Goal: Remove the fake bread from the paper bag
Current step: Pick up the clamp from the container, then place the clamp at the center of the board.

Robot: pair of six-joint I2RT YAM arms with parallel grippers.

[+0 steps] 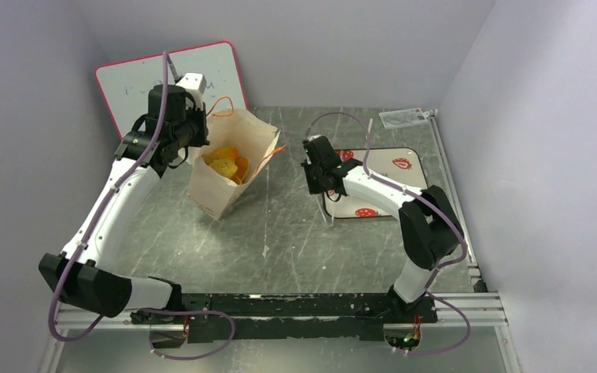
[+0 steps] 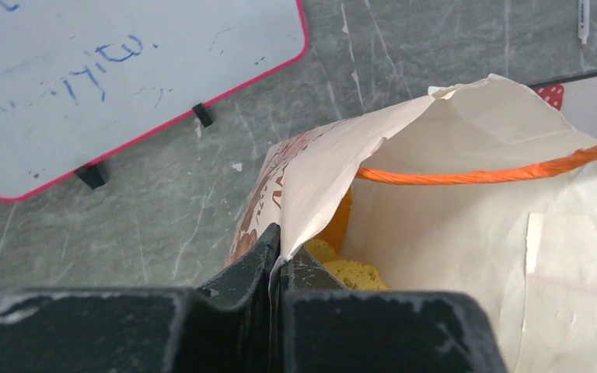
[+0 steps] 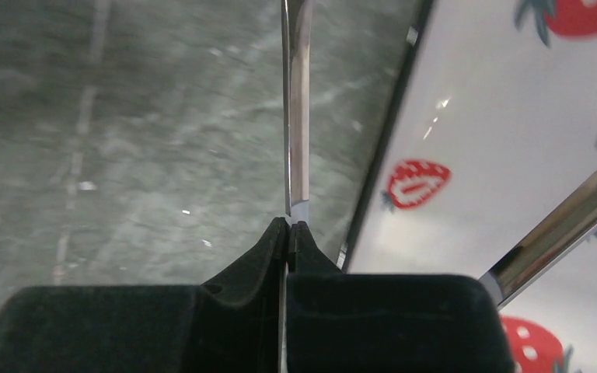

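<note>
The pale tan paper bag (image 1: 219,190) stands open at the back left of the table, tipped a little. Yellow and orange fake bread (image 1: 225,165) lies inside it. In the left wrist view, a speckled yellow piece of bread (image 2: 355,273) shows just behind the bag's (image 2: 466,256) near wall. My left gripper (image 1: 199,146) (image 2: 280,242) is shut on the bag's rim. My right gripper (image 1: 316,183) (image 3: 289,225) is by the tray's left edge, shut on a thin metal strip (image 3: 296,116). The strip looks like one arm of a pair of tongs; a second metal bar (image 3: 567,225) crosses lower right.
A white strawberry-printed tray (image 1: 392,175) (image 3: 497,116) lies right of centre. A pink-framed whiteboard (image 1: 136,81) (image 2: 124,70) leans against the back wall behind the bag. An orange cord handle (image 2: 482,175) spans the bag's mouth. A small packet (image 1: 404,116) lies at the back right.
</note>
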